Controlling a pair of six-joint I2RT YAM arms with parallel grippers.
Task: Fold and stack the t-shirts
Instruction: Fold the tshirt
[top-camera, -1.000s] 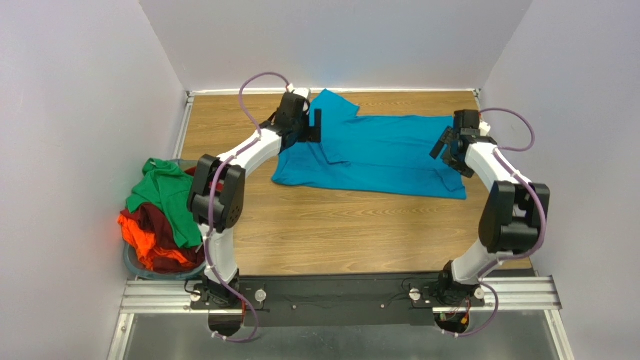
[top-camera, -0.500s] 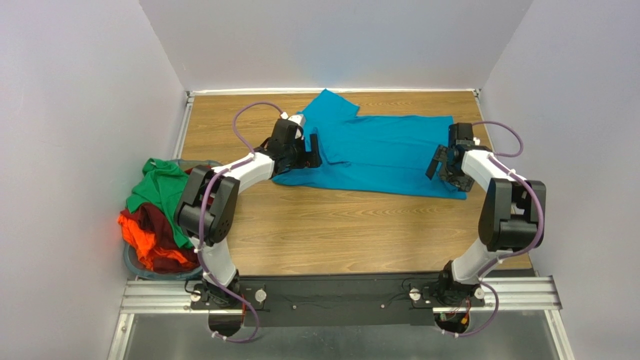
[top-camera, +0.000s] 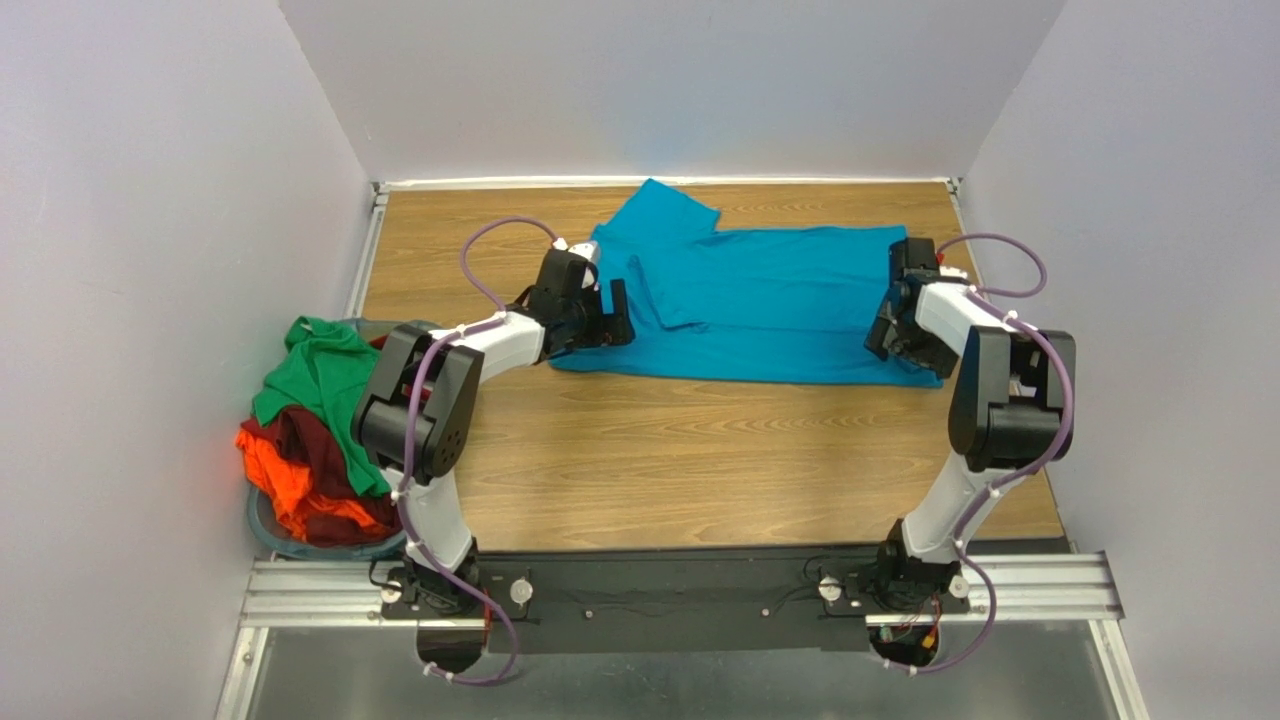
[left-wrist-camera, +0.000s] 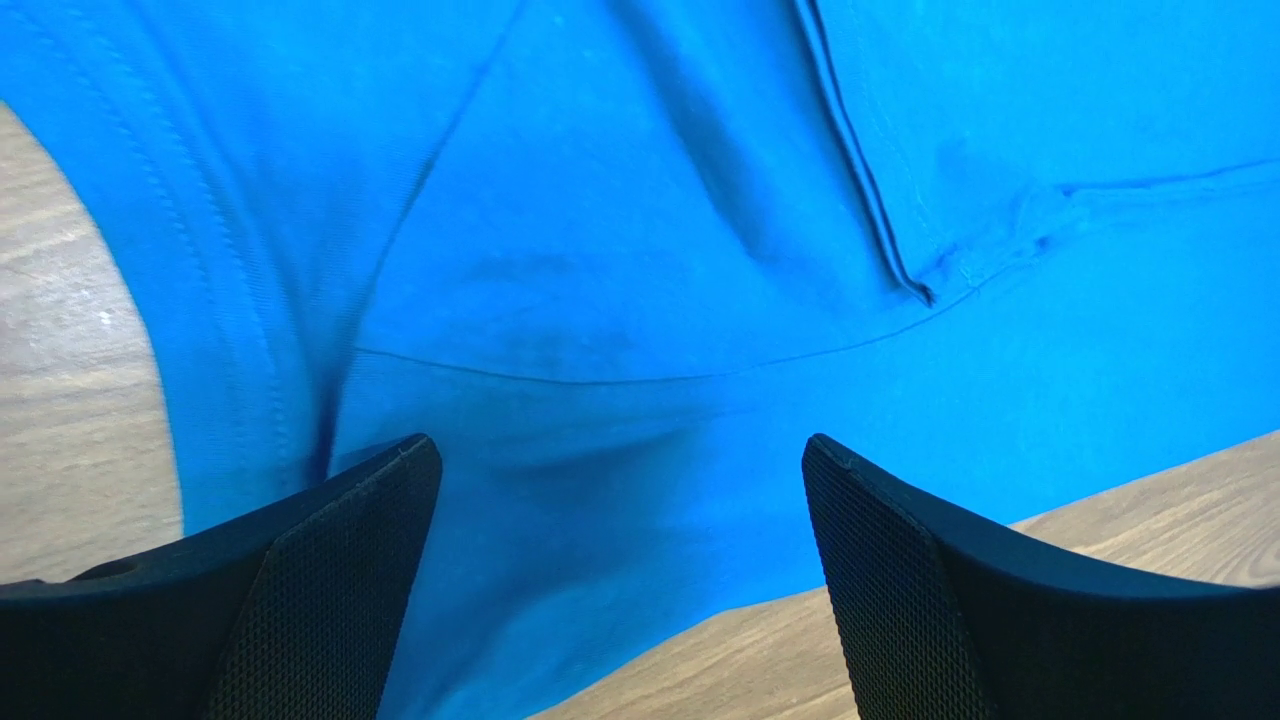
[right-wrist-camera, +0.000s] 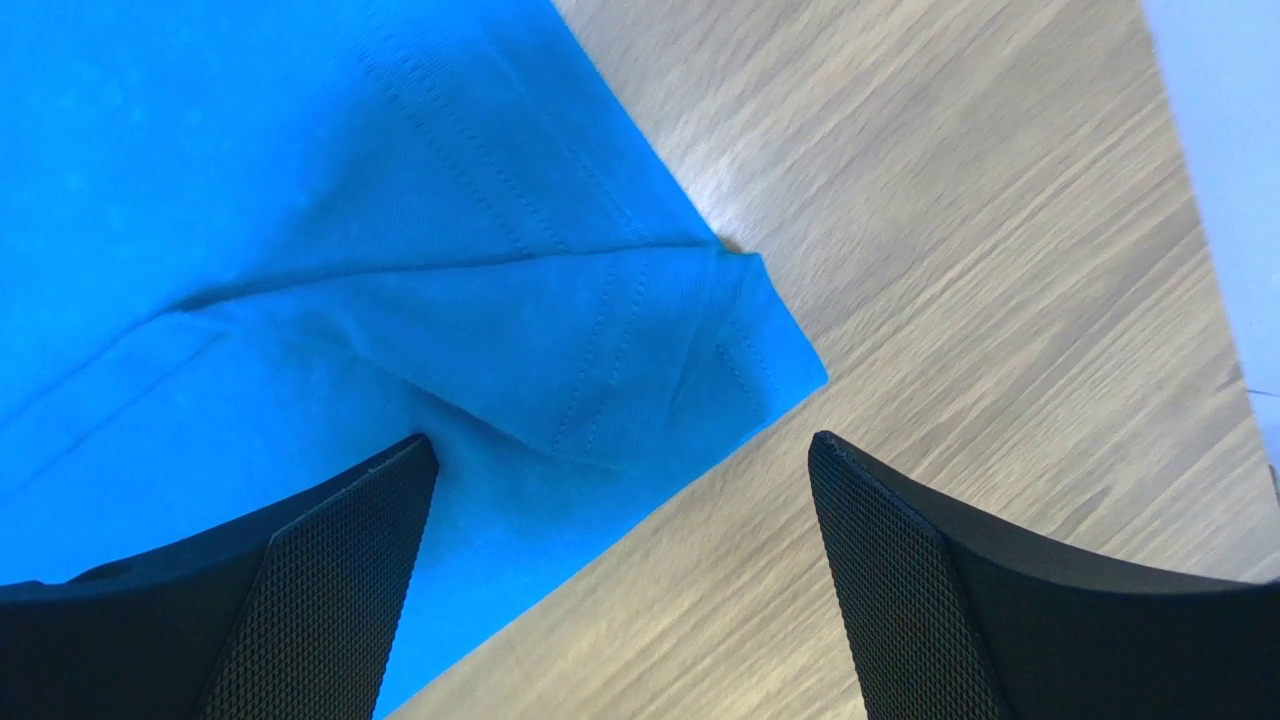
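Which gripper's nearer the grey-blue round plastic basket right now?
Left. The left gripper is at the end of the teal-blue cloth t-shirt nearest the grey-blue round plastic basket; the right gripper is at the shirt's opposite end, farther away.

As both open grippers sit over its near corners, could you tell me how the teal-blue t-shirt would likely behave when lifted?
Probably floppy: the teal-blue t-shirt lies flat with soft creases, so it should sag between the left gripper and right gripper. Likely light, being thin cloth. Its doubled-over corner could unfold when raised.
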